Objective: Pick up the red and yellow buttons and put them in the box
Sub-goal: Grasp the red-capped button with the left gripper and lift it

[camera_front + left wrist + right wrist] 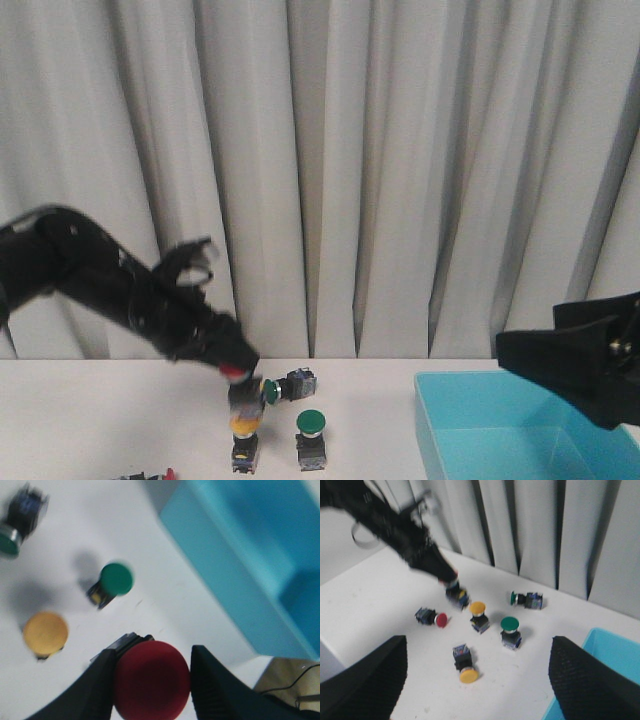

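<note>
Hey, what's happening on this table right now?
The left gripper is shut on a red button and holds it above the white table. Nothing can be seen in the turquoise box yet. The right gripper hangs open near the box. Yellow-capped buttons, another red one and two green ones lie on the table.
</note>
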### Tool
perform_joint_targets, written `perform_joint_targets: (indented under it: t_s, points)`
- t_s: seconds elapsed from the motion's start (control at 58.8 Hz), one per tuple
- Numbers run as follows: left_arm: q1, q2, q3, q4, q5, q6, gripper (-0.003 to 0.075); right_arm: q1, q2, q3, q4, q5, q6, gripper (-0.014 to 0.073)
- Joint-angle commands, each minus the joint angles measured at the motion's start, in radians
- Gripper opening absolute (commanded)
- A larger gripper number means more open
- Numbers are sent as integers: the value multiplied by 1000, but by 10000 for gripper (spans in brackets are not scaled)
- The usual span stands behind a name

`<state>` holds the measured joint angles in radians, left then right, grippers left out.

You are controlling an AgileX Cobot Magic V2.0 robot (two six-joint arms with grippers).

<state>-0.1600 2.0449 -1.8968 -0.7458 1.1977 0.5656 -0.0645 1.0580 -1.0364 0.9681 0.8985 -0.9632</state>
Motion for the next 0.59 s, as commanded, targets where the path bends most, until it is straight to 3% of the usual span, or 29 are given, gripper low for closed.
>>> perform_joint_targets:
  t_s: [0.0,0.289,0.578]
  points:
    - [-22,-64,-155,-86,59,-64,-8,-5,29,-32,80,13,-73,560]
    - [-161,-109,-312,-83,58,-77,-8,-5,130,-32,393,33,-488,560]
    - [-256,-110,-312,-83,58,-101,-8,-5,208,-32,414,20,-656,560]
